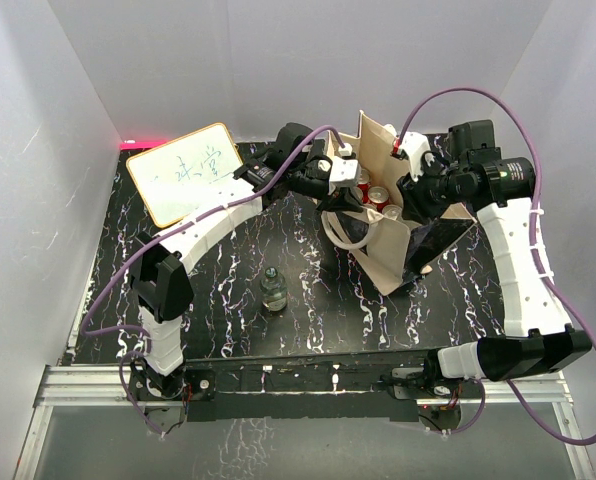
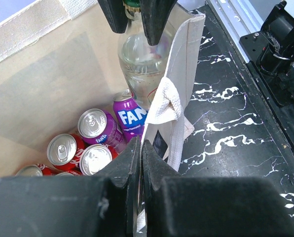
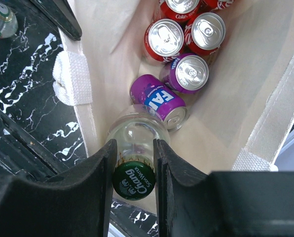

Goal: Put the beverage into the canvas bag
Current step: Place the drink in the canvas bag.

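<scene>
The beige canvas bag (image 1: 383,255) stands open at mid-table, far right of centre. My left gripper (image 2: 140,145) is shut on the bag's near rim and holds it open; it also shows in the top view (image 1: 350,185). My right gripper (image 3: 134,145) is shut on the neck of a clear glass bottle (image 3: 136,133) with a green cap (image 3: 133,181). It holds the bottle upright inside the bag (image 3: 245,98), against the near wall. The bottle (image 2: 139,59) also shows in the left wrist view. Red cans (image 3: 165,38) and purple Fanta cans (image 3: 157,101) lie on the bag's floor.
A second glass bottle (image 1: 273,290) stands on the black marbled table in front of the bag. A whiteboard (image 1: 186,172) lies at the far left. The bag's white handle (image 3: 72,79) hangs over its rim. White walls enclose the table.
</scene>
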Robot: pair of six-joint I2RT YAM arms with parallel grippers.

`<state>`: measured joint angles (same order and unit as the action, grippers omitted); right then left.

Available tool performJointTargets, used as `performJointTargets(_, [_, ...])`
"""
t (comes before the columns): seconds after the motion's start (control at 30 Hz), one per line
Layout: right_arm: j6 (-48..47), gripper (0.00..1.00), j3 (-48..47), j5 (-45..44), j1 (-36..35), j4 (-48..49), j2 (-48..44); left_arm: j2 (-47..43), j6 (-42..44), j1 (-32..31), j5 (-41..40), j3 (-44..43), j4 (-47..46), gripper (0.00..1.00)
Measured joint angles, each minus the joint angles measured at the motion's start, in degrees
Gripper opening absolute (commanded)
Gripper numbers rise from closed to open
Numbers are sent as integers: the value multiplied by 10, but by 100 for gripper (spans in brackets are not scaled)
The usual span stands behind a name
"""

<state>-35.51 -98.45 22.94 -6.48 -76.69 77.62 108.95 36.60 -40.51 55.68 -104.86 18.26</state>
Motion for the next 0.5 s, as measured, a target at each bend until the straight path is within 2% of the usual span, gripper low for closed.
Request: performJointTargets(0.5, [-23,8,67,-66,-3,8,-10,-15,-87,3,6,45,-85,0])
